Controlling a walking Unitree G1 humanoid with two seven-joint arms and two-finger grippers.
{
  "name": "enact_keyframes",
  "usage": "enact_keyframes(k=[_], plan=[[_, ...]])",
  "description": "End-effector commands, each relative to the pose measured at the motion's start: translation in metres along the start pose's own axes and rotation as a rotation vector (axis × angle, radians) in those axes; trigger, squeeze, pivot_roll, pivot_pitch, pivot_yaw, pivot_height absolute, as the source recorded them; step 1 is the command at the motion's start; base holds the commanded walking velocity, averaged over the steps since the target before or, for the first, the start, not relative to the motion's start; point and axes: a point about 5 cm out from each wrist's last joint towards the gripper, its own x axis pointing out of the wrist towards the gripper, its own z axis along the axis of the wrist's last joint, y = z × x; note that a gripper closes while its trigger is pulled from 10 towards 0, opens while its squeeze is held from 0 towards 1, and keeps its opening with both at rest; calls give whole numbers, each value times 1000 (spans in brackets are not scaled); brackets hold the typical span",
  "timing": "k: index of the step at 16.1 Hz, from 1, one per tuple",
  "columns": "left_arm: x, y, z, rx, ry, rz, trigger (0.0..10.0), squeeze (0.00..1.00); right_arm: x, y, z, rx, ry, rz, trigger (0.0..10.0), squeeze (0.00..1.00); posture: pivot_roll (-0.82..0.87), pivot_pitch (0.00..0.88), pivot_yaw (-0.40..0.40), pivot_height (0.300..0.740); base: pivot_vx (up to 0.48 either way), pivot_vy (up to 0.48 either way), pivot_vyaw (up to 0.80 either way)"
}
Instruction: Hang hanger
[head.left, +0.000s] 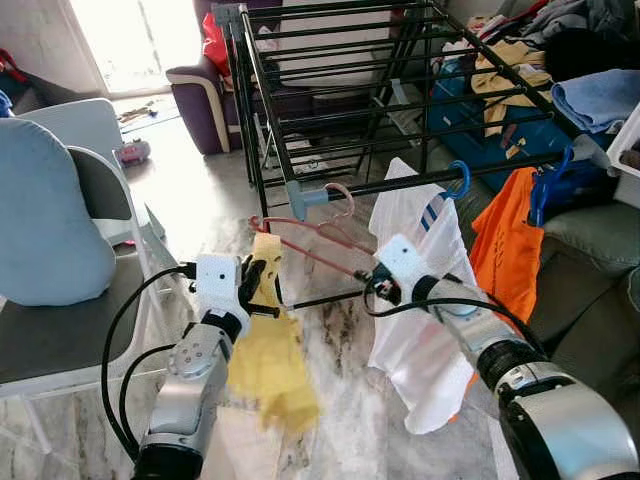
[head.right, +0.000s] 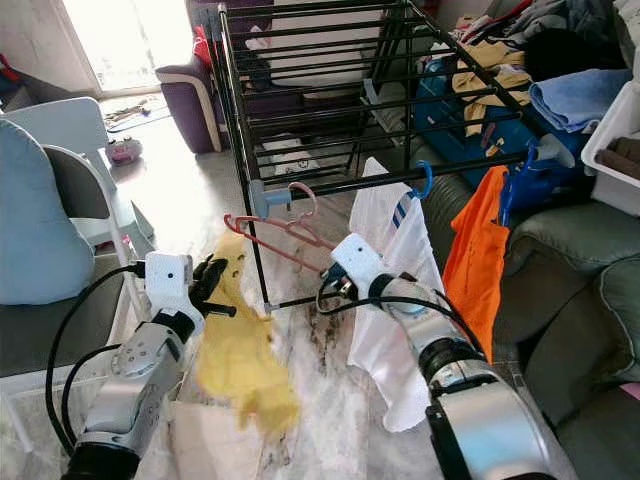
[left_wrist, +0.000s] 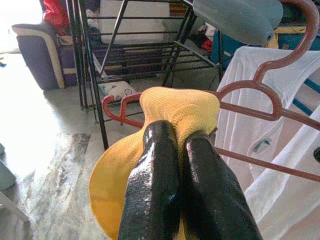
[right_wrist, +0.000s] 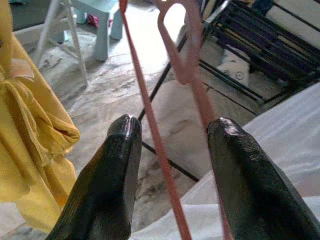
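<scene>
A pink hanger (head.left: 322, 236) has its hook over the front bar of the black drying rack (head.left: 400, 180), beside a grey clip. A yellow garment (head.left: 270, 360) drapes from my left gripper. My left gripper (head.left: 255, 280) is shut on the top of that garment (left_wrist: 185, 112), right at the hanger's left end. My right gripper (head.left: 368, 285) is at the hanger's right end, open. In the right wrist view the hanger's thin bar (right_wrist: 149, 107) runs between the spread fingers (right_wrist: 120, 165).
A white shirt (head.left: 420, 340) and an orange garment (head.left: 510, 250) hang from blue hooks on the same bar. A chair (head.left: 60, 340) with a blue-grey cushion stands at my left. A purple sofa (head.left: 200, 100) is behind the rack, and piled laundry (head.left: 590, 95) lies on a green sofa at the right.
</scene>
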Motion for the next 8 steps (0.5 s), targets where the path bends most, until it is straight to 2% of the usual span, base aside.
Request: enact_keyframes(k=[1, 2, 3, 4, 5, 6, 7, 8], plan=[[-2, -1, 8, 1, -28, -5, 10000, 0, -1, -6, 7, -8, -41, -13, 7020, 0, -19, 0, 6, 740, 0, 0, 0], [-7, 2, 7, 2, -28, -3, 10000, 0, -4, -6, 5, 2, -65, -21, 10000, 0, -27, 0, 4, 740, 0, 0, 0], [-9, 5, 5, 3, -20, 5, 10000, 0, -6, -6, 2, 25, -81, -26, 10000, 0, -35, 0, 4, 740, 0, 0, 0], [-11, 7, 2, 4, -11, 12, 10000, 0, -9, -6, 0, 42, -97, -28, 10000, 169, -44, 0, 3, 740, 0, 0, 0], [-11, 8, 0, -8, -2, 20, 10000, 0, -13, -2, -7, 27, -98, -30, 10000, 557, -56, 0, 3, 740, 0, 0, 0], [-11, 7, -1, -7, -2, 17, 10000, 0, -15, -1, -10, 25, -95, -28, 10000, 569, -57, 0, 3, 740, 0, 0, 0], [-8, 3, 1, -4, -7, 1, 10000, 0, -18, 0, -15, 38, -98, -35, 10000, 1000, -62, 0, -2, 740, 0, 0, 0], [-6, 1, 3, -5, -14, -5, 10000, 0, -21, -2, -16, 66, -118, -54, 10000, 1000, -66, 0, -5, 740, 0, 0, 0]])
